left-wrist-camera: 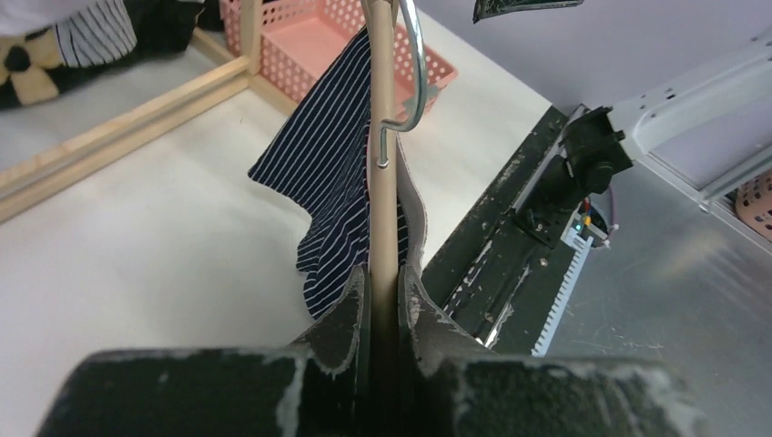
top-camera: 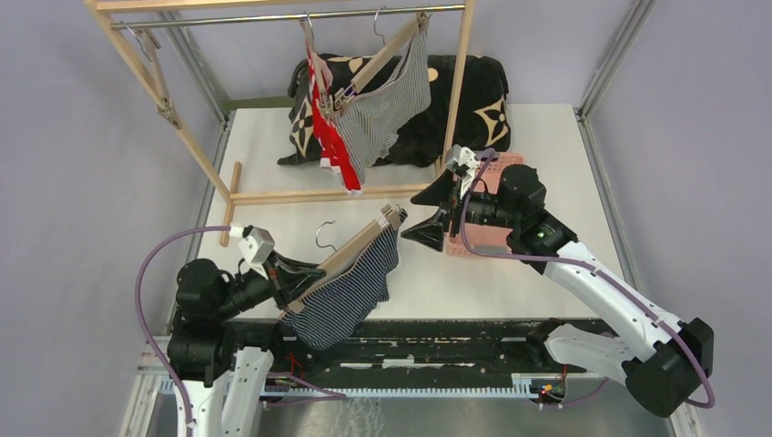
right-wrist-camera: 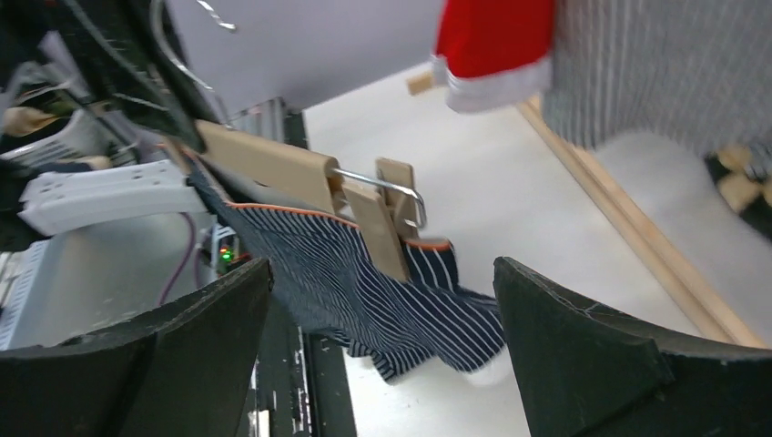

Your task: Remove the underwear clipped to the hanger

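No lettering or numbers are showing legibly in any view.
The black soft cushion [top-camera: 487, 82] lying at the far side of the table is carrying cream flower and four-point star motifs only, none of them reading as letters. The small green light [left-wrist-camera: 577, 227] glowing at the near right edge is showing no marking that can be made out.

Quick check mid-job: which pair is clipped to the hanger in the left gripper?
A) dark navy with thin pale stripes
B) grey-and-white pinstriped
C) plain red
A: the left gripper is shut on the wooden hanger that carries the navy striped pair; the red pair and grey pinstriped pair hang on the rack.
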`<action>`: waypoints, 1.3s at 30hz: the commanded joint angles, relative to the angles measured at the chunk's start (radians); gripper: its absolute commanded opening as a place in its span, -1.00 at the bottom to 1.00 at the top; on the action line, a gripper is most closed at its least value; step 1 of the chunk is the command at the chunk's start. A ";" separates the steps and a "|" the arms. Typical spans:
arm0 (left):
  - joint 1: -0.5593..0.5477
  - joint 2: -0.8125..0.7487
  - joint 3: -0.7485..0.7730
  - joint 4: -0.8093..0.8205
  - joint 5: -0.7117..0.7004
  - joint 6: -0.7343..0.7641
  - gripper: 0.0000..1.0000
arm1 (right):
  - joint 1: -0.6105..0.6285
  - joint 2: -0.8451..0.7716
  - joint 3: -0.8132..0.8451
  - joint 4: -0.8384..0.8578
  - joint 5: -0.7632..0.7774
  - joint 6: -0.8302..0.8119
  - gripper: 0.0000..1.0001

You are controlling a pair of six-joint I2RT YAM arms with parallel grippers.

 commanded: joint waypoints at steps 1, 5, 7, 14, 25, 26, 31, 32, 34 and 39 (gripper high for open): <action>0.003 0.005 0.013 0.193 0.113 -0.083 -0.94 | 0.005 0.032 0.094 0.159 -0.261 0.016 1.00; 0.002 0.040 0.015 0.236 0.154 -0.089 -0.95 | 0.005 0.091 0.146 0.142 -0.294 -0.018 1.00; 0.002 0.057 0.017 0.251 0.168 -0.089 -0.95 | 0.005 0.122 0.185 0.130 -0.301 -0.027 1.00; 0.002 0.078 0.044 0.283 0.120 -0.088 -0.94 | 0.005 0.220 0.279 0.130 -0.348 0.000 0.62; 0.002 0.131 0.072 0.327 0.062 -0.089 -0.94 | 0.004 0.212 0.256 0.138 -0.328 -0.017 0.43; 0.002 0.134 0.071 0.328 0.062 -0.089 -0.94 | 0.005 0.212 0.259 0.138 -0.326 -0.019 0.48; 0.003 0.144 0.068 0.342 0.064 -0.091 -0.95 | 0.005 0.226 0.294 0.147 -0.328 -0.014 0.50; 0.002 0.144 0.065 0.350 0.064 -0.093 -0.95 | 0.005 0.231 0.299 0.153 -0.335 -0.007 0.46; 0.002 0.146 0.054 0.376 0.064 -0.106 -0.94 | 0.004 0.238 0.305 0.175 -0.343 0.010 0.33; 0.001 0.165 0.034 0.435 0.076 -0.136 -0.95 | 0.004 0.252 0.307 0.229 -0.337 0.038 0.30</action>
